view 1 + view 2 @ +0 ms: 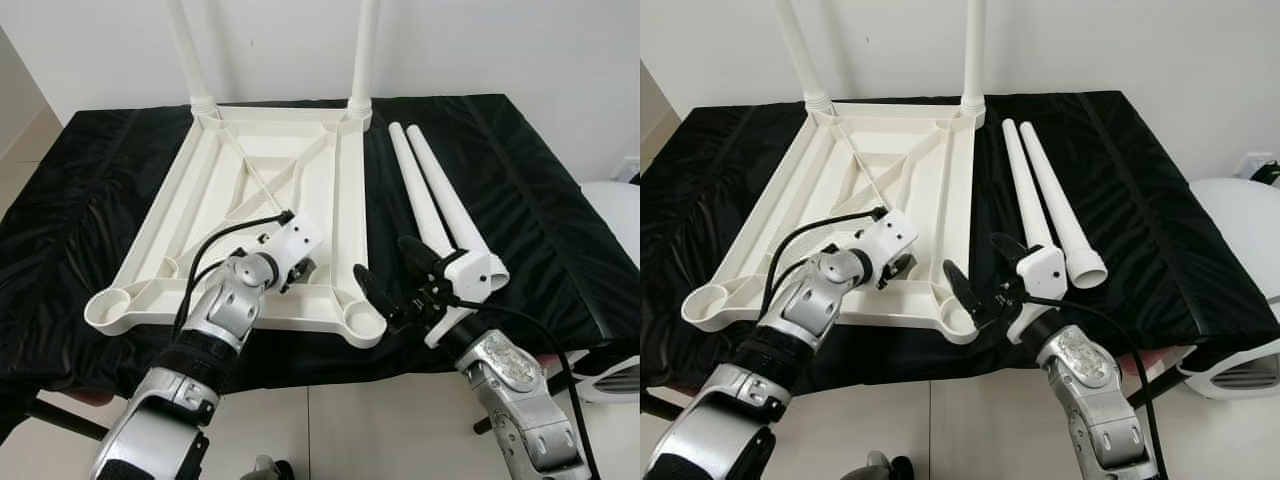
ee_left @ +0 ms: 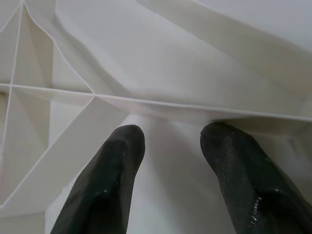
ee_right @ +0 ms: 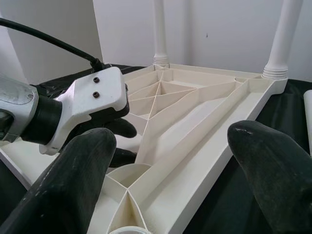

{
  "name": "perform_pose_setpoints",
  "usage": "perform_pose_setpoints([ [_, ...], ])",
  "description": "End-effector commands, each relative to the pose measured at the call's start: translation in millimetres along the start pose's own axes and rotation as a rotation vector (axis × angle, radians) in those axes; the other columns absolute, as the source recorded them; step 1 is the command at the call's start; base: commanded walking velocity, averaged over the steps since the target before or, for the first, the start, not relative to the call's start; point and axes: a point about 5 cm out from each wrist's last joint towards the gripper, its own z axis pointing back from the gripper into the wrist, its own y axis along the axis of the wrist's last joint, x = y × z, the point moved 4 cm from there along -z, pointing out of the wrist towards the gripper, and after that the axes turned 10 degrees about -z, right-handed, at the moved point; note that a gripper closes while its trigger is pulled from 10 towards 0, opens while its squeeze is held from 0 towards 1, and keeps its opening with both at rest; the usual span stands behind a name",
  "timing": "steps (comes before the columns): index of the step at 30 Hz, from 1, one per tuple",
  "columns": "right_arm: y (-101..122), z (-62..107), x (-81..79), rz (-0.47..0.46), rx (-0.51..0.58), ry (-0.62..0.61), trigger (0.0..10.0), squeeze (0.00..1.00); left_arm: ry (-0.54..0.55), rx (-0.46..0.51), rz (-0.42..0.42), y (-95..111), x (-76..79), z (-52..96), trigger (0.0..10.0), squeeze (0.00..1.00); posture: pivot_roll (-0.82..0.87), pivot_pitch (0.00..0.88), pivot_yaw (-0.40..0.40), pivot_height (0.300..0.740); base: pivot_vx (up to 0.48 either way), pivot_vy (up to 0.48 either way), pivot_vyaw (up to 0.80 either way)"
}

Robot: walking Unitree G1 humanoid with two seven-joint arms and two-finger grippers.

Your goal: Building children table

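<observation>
Left tool (image 2: 170,165) parted, pressing down inside upturned white tabletop (image 1: 300,170); right tool (image 1: 392,280) spread wide beside its near corner socket (image 1: 362,322).

Black cloth (image 1: 530,200) right of two loose legs (image 1: 440,205) lies open.

Two loose legs (image 1: 432,195) lie right of the upturned tabletop (image 1: 250,200).

A: Your head pair looks forward and down; both eyes share the upturned table (image 1: 260,200).
B: Wrists?
A: Left wrist sits very close on its ribs. Right wrist looks low along it toward the upright legs (image 3: 287,36).
</observation>
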Motion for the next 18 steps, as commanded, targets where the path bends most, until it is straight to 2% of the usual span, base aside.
perform_pose_setpoints([
  [1, 0.6, 0.6, 2.3, 0.005, 0.001, -0.011, 10.0, 0.00, 0.198, -0.100, 0.001, -22.6, -13.8, -0.2, 10.0, 0.00, -0.07, 0.120, 0.052, 0.740, 0.000, 0.000, 0.00],
  [8, 0.3, -0.2, 0.7, 0.004, 0.002, -0.010, 10.0, 0.00, 0.215, -0.111, -0.024, -29.3, -27.3, 6.6, 10.0, 0.00, -0.07, 0.116, 0.055, 0.740, 0.000, 0.000, 0.00],
  [10, 0.1, 0.6, 1.0, 0.006, 0.000, -0.010, 10.0, 0.00, 0.204, -0.116, -0.041, -33.1, -29.7, 13.6, 10.0, 0.00, -0.07, 0.116, 0.055, 0.740, 0.000, 0.000, 0.00],
  [11, 0.0, 0.7, 1.8, 0.006, -0.001, -0.010, 10.0, 0.00, 0.212, -0.114, -0.056, -34.0, -36.2, 20.7, 10.0, 0.00, -0.06, 0.113, 0.053, 0.740, 0.000, 0.000, 0.00],
  [12, 0.0, 0.7, 1.8, 0.006, -0.001, -0.010, 10.0, 0.00, 0.212, -0.114, -0.056, -34.0, -36.2, 20.7, 10.0, 0.00, -0.06, 0.113, 0.053, 0.740, 0.000, 0.000, 0.00],
  [14, -0.1, 0.1, 3.5, 0.006, -0.001, -0.010, 10.0, 0.00, 0.230, -0.106, -0.061, -32.8, -48.1, 32.5, 10.0, 0.00, -0.04, 0.109, 0.044, 0.740, 0.000, 0.000, 0.00],
  [17, -0.1, -1.2, 4.6, 0.005, 0.001, -0.009, 10.0, 0.00, 0.240, -0.096, -0.063, -30.5, -55.6, 38.6, 10.0, 0.00, -0.04, 0.107, 0.038, 0.740, 0.000, 0.000, 0.00],
  [18, -0.1, -2.8, 4.6, 0.003, 0.003, -0.005, 10.0, 0.00, 0.251, -0.084, -0.064, -27.4, -63.5, 44.7, 10.0, 0.00, -0.04, 0.107, 0.038, 0.740, 0.000, 0.000, 0.00],
])
